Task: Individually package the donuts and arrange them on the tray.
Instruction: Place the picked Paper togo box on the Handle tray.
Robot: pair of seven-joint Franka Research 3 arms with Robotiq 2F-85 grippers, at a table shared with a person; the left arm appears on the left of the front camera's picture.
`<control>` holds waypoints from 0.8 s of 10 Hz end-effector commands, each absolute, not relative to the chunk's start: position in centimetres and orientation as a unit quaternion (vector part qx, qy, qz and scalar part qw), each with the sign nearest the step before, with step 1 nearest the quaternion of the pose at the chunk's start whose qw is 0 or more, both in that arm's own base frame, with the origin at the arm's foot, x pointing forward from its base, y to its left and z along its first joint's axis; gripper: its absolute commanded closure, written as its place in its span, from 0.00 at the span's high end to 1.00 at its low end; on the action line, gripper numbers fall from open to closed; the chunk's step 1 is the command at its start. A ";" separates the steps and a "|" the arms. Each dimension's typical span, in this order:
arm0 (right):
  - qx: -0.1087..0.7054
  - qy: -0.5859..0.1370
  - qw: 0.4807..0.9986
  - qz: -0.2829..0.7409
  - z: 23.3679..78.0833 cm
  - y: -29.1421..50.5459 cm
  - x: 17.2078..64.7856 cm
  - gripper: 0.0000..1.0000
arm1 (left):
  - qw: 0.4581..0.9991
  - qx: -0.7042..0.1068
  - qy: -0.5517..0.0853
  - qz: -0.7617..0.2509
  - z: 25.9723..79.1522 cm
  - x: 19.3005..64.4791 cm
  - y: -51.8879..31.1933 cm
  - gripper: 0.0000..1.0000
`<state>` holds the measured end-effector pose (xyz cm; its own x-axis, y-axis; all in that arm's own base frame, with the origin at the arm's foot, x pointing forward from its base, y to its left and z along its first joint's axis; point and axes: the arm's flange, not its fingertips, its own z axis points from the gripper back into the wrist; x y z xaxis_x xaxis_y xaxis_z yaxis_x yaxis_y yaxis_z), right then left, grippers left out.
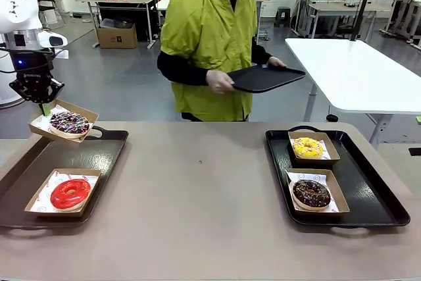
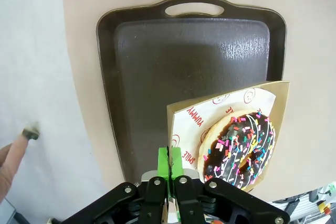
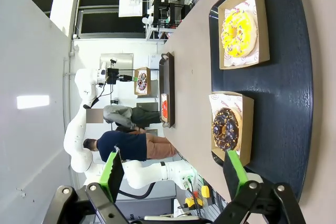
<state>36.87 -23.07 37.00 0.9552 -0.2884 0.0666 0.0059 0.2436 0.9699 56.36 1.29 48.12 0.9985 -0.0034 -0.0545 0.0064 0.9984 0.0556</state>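
While its green pads are pressed together on the left edge of a brown paper tray (image 2: 273,98), the left gripper (image 2: 170,163) holds that tray tilted in the air above the far end of the left-hand black tray (image 1: 79,156) — inside it sits the dark-iced donut with sprinkles (image 2: 241,148). Below it, on the same black tray, the red donut (image 1: 70,193) lies in its own paper tray. The right gripper (image 3: 173,174) hangs with its jaws spread wide and nothing between them, beside the right-hand black tray (image 3: 294,77); on it the chocolate donut (image 3: 226,128) and the yellow donut (image 3: 238,33) each rest in a paper tray, one beside the other. Across the table (image 1: 197,189) a person in a yellow-green top holds a third black tray (image 1: 263,77) — apparently bare, though its surface is seen at a shallow angle.
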 end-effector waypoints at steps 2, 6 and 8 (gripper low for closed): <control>0.608 -0.122 0.779 -0.094 37.2 -22.7 36.5 1.00 | 0.999 0.028 0.027 -0.002 48.1 56.4 1.3 0.01; 0.608 -0.122 0.779 -0.094 37.2 -22.7 36.5 1.00 | 1.000 -0.002 0.024 -0.005 45.4 56.5 4.7 0.01; 0.608 -0.122 0.779 -0.094 37.2 -22.7 36.5 1.00 | 1.000 -0.009 0.021 -0.013 44.0 56.6 5.6 0.01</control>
